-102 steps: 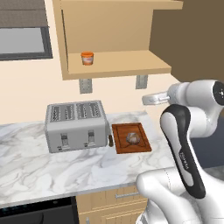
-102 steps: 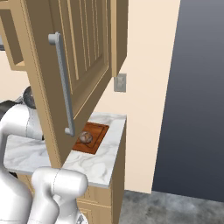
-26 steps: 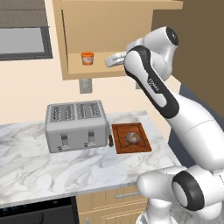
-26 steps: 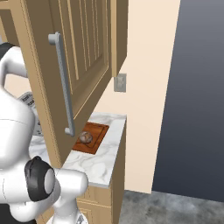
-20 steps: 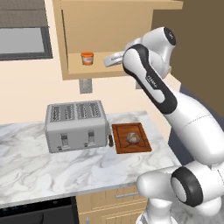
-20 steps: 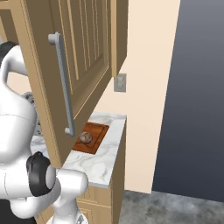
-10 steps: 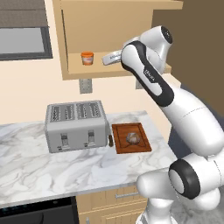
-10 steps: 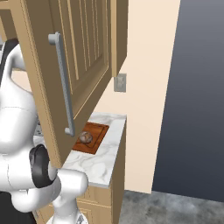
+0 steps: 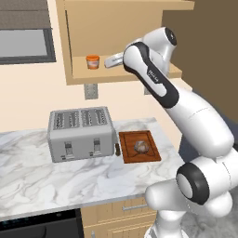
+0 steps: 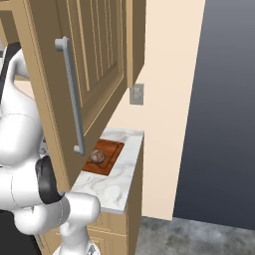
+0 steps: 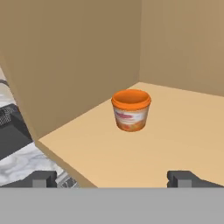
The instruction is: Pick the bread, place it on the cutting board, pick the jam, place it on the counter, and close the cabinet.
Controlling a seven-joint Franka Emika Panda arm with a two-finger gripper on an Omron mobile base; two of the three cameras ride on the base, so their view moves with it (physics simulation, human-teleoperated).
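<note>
The hand (image 11: 112,178) is spread wide with nothing between its fingers; its two dark fingertips (image 11: 43,179) stand far apart at the bottom of the hand view. Dead ahead, at about 12 o'clock from the midpoint between them, the jam (image 11: 131,110) stands upright on the shelf of the cabinet (image 9: 122,28), apart from the fingers, with bare shelf between. That is the relation the coming move turns on, in my judgement: the jar lies straight along the hand's line of approach, its axis vertical, so a forward push should bring it between the fingers. In the left base view the hand (image 9: 113,61) sits at the shelf, with the jam (image 9: 93,62) at its 9 o'clock.

Further out, the bread (image 9: 141,147) already rests on the cutting board (image 9: 139,146), which lies on the bench (image 9: 56,176) just right of the toaster (image 9: 81,134). The cabinet door (image 10: 84,74) hangs open, its bar handle (image 10: 72,97) facing the right base camera.
</note>
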